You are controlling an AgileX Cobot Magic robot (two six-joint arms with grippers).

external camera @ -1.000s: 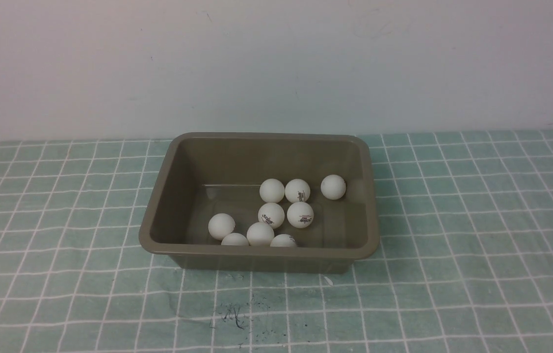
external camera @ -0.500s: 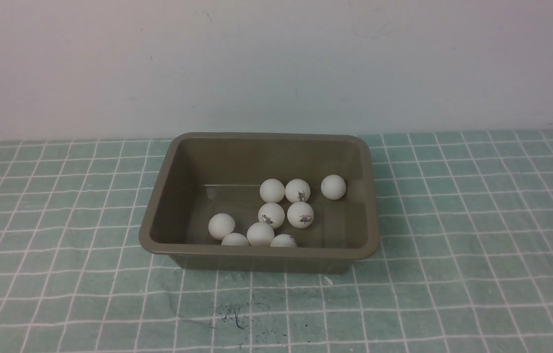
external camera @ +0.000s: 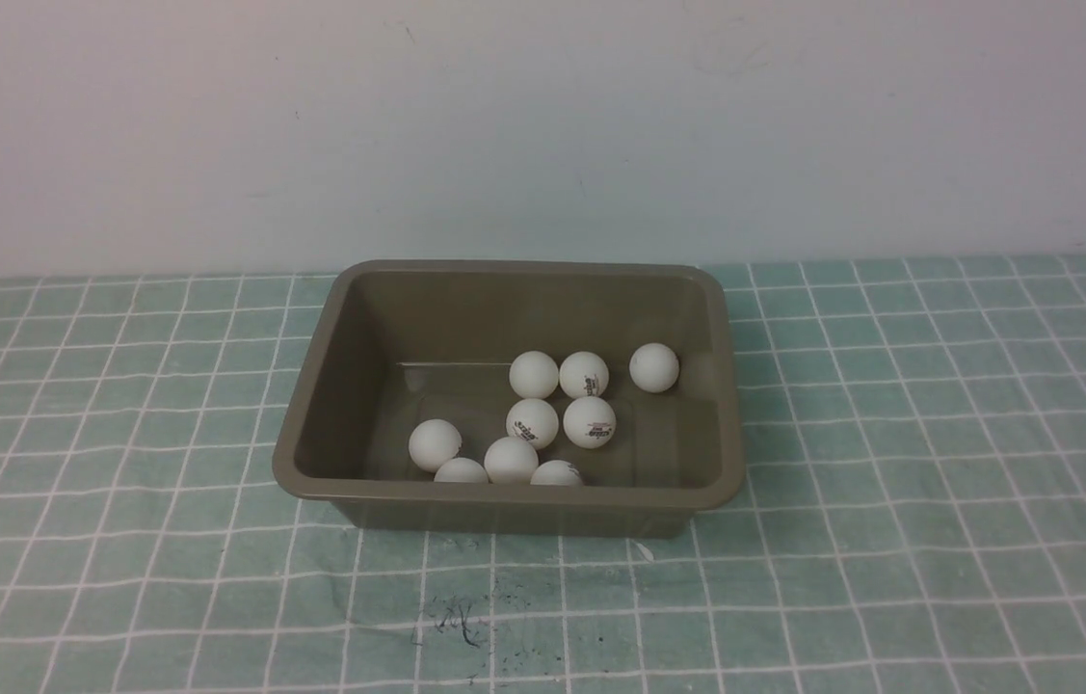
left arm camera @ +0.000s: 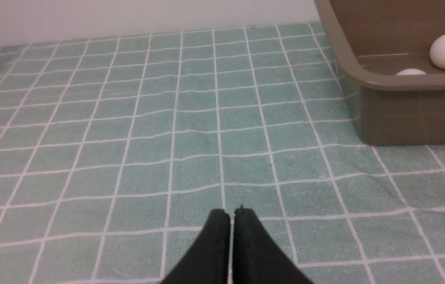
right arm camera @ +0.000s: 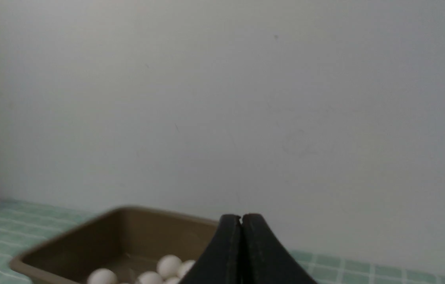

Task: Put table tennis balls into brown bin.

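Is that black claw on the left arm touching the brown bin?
Apart. In the left wrist view, the left gripper, jaws shut, hangs over green checked cloth, with several cloth squares showing between it and the brown bin.

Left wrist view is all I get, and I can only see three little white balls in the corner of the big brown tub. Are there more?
Observer: Yes. The front view shows nine small white table tennis balls inside the rectangular olive-brown plastic bin.
Operator: Any balls left outside on the green checked cloth?
Observer: None that I can see; the green cloth with white grid lines around the bin shows no balls in the front view.
Operator: What is the other arm's claw doing?
Observer: The right gripper is shut with nothing in it, pointing toward the pale wall above the bin.
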